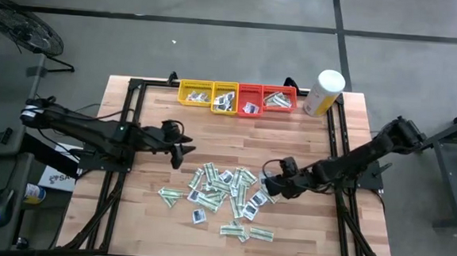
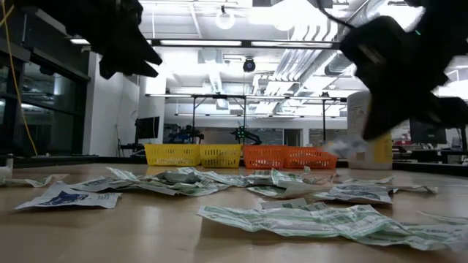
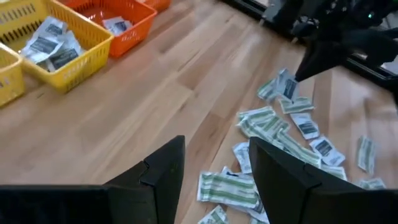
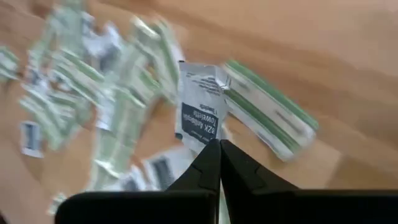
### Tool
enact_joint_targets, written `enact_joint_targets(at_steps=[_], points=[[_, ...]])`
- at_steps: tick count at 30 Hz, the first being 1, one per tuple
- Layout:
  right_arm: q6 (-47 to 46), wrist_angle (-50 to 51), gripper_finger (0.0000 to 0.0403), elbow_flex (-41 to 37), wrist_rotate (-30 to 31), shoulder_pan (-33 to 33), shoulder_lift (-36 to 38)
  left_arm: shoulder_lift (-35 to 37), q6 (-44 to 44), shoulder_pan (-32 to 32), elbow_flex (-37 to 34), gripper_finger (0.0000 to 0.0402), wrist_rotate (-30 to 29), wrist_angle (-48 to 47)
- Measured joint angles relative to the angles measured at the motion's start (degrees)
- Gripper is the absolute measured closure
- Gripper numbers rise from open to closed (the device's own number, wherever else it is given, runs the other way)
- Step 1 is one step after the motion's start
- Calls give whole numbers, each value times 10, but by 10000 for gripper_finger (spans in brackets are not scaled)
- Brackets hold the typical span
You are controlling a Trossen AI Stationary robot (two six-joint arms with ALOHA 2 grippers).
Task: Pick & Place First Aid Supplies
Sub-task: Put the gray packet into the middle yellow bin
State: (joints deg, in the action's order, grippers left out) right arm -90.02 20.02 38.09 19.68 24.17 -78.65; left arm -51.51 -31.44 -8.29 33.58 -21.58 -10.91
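Because the right arm works at the pile: its right gripper (image 4: 219,144) is over the right edge of the heap, and its jaws are together on the lower edge of one white towelette packet (image 4: 200,107), so that the packet stands up from the fingertips.
Held packet: gripped only at its edge, probably because it is flat and thin; a small pinch like this could slip, I judge.
Position of held packet: just above the other first aid supplies (image 1: 220,193), which lie scattered on the middle of the wooden surface (image 1: 151,218).
Left gripper (image 3: 211,168): it hangs over bare wood beside the left side of the heap, jaws apart and holding nothing; it seems to wait so as not to cross the other arm.
Trays: two yellow trays (image 1: 207,93) and two red trays (image 1: 267,97) stand in one row at the far edge, already with some packets inside, so they are likely the places for sorting.
Canister (image 1: 324,92): upright, just beside the red trays, out of the way.
Step in hand: lifting one packet; most of the heap is not yet sorted.
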Motion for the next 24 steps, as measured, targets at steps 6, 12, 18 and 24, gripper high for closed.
enact_joint_targets(at_steps=[6, 12, 18, 24], points=[[99, 74, 403, 95, 39, -33, 1, 28, 12, -7, -23, 223, 2, 26], [244, 110, 403, 189, 64, -92, 2, 89, -5, -36, -112, 223, -9, 125], [403, 96, 403, 228, 23, -178, 2, 160, -14, -63, -167, 223, -46, 169], [536, 44, 403, 228, -51, -271, -5, 231, -32, -64, -221, 223, -48, 203]])
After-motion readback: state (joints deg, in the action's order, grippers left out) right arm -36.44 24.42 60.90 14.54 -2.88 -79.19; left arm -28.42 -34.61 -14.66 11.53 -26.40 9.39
